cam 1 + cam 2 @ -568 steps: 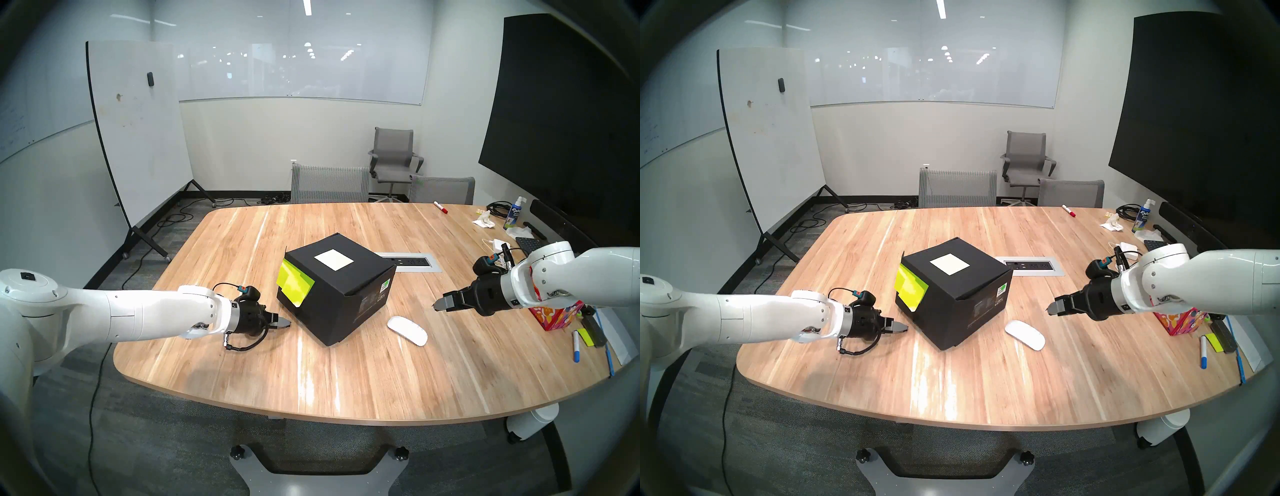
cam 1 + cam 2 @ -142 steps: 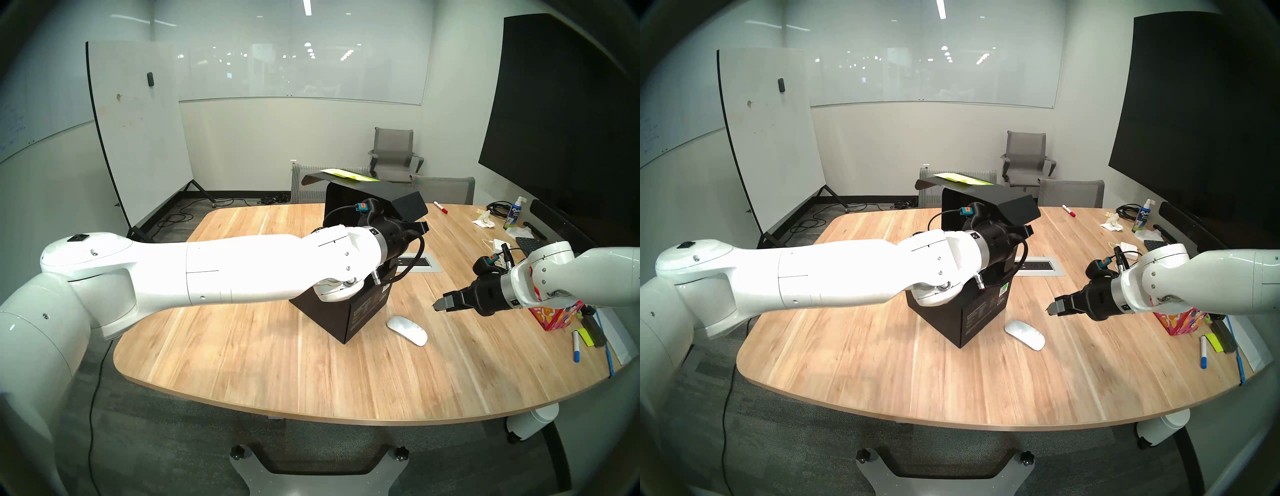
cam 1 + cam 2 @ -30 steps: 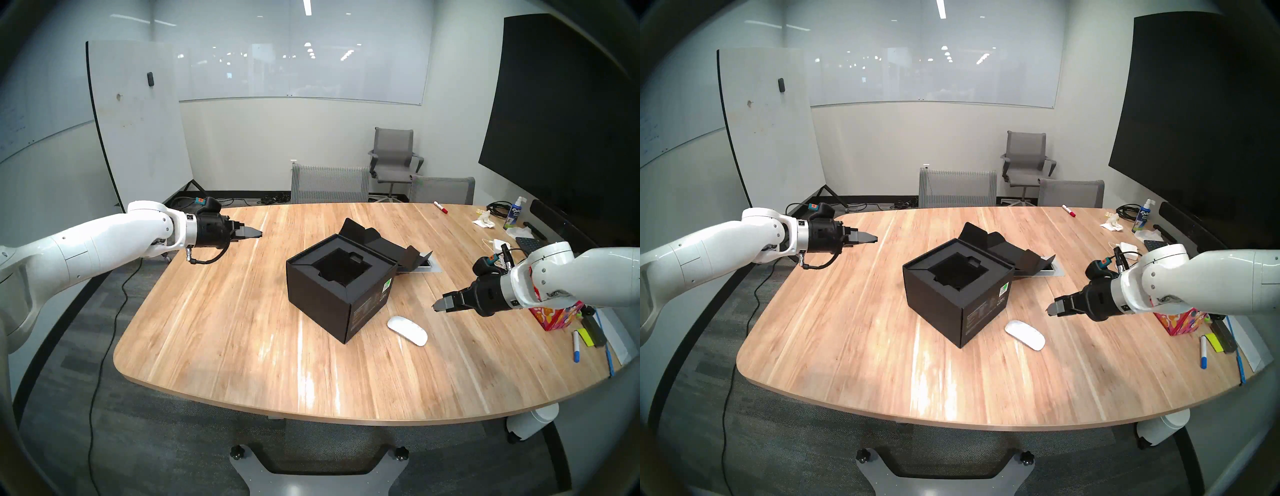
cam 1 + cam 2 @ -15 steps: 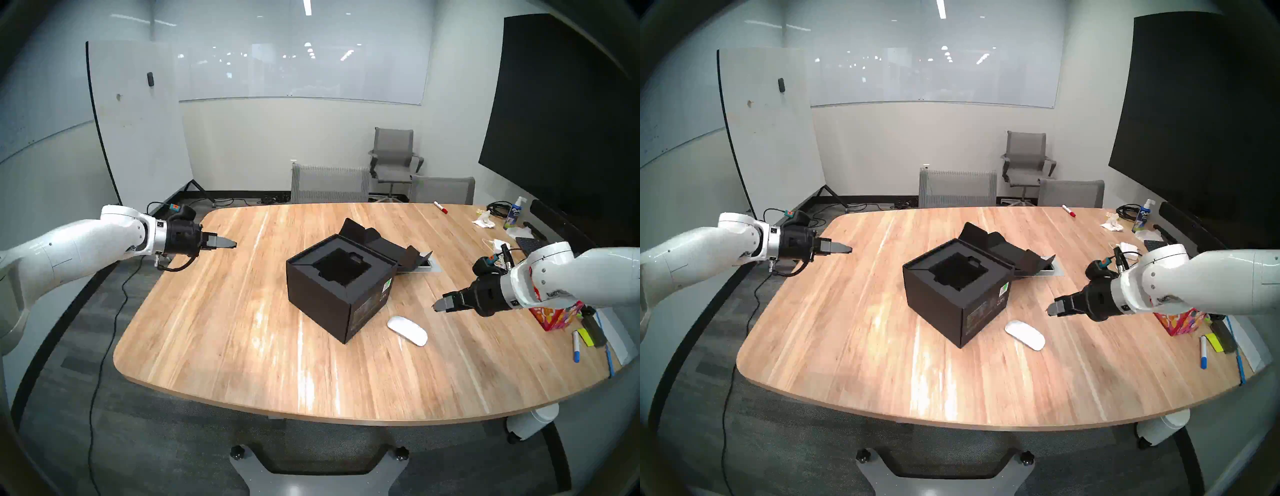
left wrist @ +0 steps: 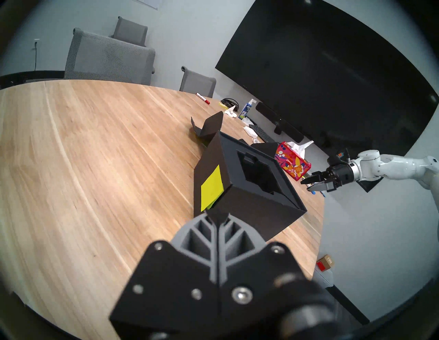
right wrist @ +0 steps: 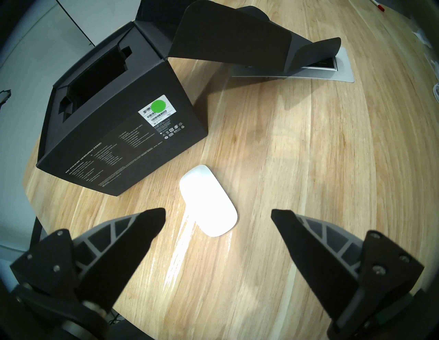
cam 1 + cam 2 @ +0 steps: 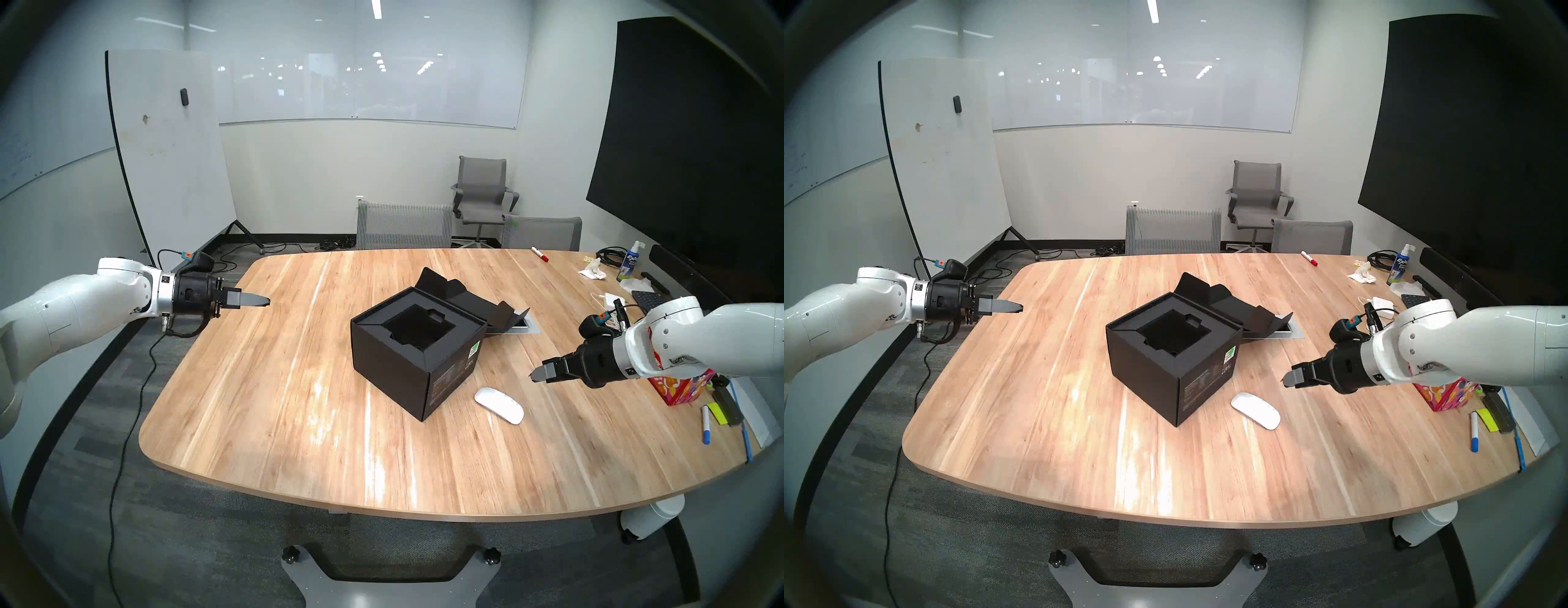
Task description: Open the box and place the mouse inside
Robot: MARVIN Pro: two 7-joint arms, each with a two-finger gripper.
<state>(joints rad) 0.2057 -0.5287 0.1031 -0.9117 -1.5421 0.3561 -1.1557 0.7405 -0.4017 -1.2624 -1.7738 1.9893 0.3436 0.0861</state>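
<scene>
lying on the surface just beside the open box, the mouse sits below-ahead of the right pincer, fingers apart, long axis running diagonally through the gap; left pincer together, well apart.

Clear wood around mouse except box wall just beside it. Box mouth open from above; lid folded back behind.
</scene>
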